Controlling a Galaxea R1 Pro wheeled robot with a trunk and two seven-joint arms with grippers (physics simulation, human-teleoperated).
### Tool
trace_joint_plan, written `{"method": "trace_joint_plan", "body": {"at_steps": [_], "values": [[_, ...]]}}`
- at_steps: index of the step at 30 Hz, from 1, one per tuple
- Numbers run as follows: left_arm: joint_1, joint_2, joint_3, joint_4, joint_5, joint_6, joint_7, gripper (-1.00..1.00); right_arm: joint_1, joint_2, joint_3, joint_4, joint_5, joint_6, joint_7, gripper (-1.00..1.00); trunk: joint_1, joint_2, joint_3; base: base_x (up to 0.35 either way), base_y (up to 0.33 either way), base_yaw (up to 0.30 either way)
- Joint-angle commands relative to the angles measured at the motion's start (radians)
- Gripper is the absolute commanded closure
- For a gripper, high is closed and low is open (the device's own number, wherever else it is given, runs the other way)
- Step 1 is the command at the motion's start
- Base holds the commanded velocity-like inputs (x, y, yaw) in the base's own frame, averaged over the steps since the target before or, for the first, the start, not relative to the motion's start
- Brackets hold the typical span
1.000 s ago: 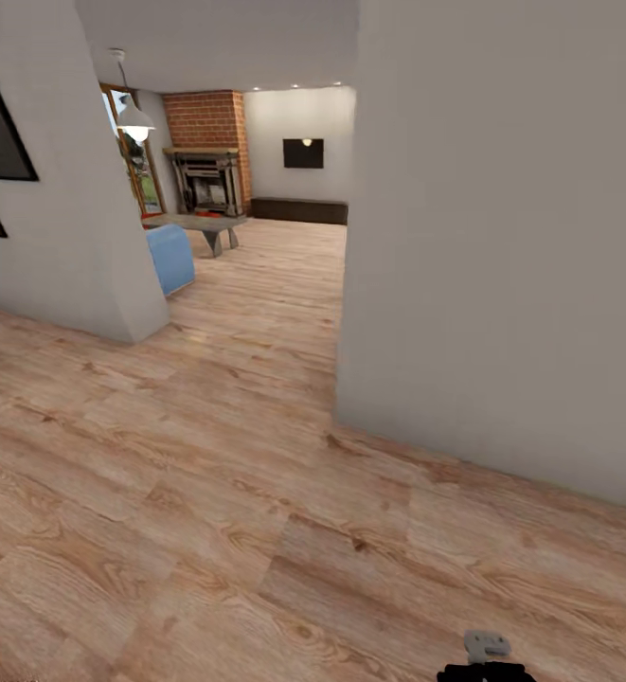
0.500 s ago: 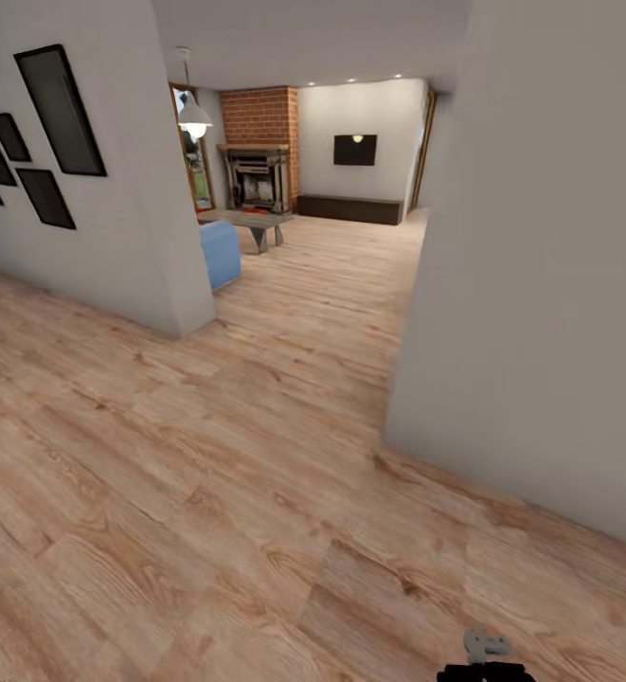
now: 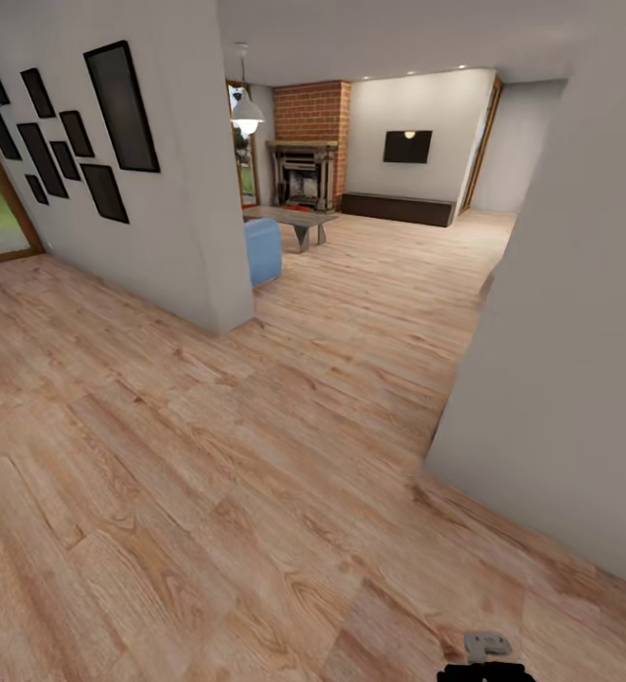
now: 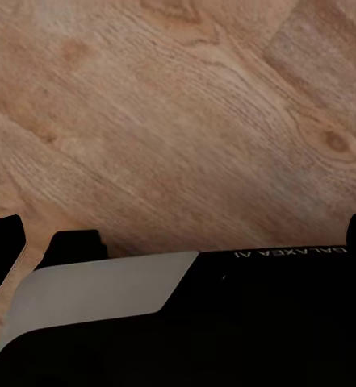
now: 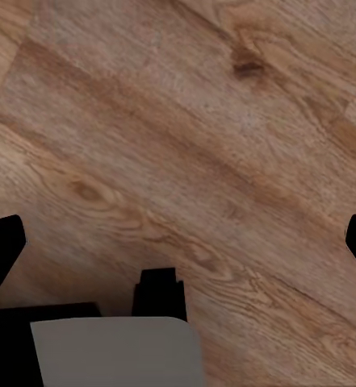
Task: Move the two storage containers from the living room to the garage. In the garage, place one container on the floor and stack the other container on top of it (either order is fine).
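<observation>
Left pincer (image 4: 178, 234) fingertips spread wide — wood-plank flooring (image 4: 186, 113) beneath.

The living room (image 3: 369, 237) lies ahead through a wide opening between two pale wall ends, seen in the head view. Its light wood-plank flooring (image 3: 379, 284) runs unbroken from the near foreground to the far wall. A dark carved fireplace (image 3: 301, 175) stands against a red brick chimney breast (image 3: 314, 112) at the far end. A blue sofa end (image 3: 263, 251) sits just past the left wall corner, beside a low grey table (image 3: 294, 220). Small red-orange shapes show near the fireplace base (image 3: 296, 206), too small to identify as the storage containers. A wood-framed glass door (image 3: 241, 142) stands left of the fireplace.
</observation>
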Motion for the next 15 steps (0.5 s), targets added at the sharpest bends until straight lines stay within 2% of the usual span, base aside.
{"method": "trace_joint_plan", "body": {"at_steps": [1, 9, 15], "values": [[0.0, 0.0, -0.002, 0.0, 0.0, 0.001, 0.0, -1.0, 0.0, -0.001, 0.008, -0.002, -0.009, 0.005, 0.0, -1.0, 0.001, 0.0, -0.001, 0.333, 0.0, 0.271], [0.0, 0.0, -0.002, 0.0, 0.0, 0.0, 0.0, -1.0, 0.0, -0.001, 0.008, -0.002, -0.008, 0.006, 0.0, -1.0, 0.001, 0.0, -0.006, 0.333, 0.0, 0.262], [0.0, 0.0, -0.002, 0.0, 0.0, 0.0, -0.001, -1.0, 0.0, -0.001, 0.008, -0.002, -0.009, 0.006, 0.0, -1.0, 0.001, 0.0, -0.007, 0.333, 0.0, 0.063]]}}
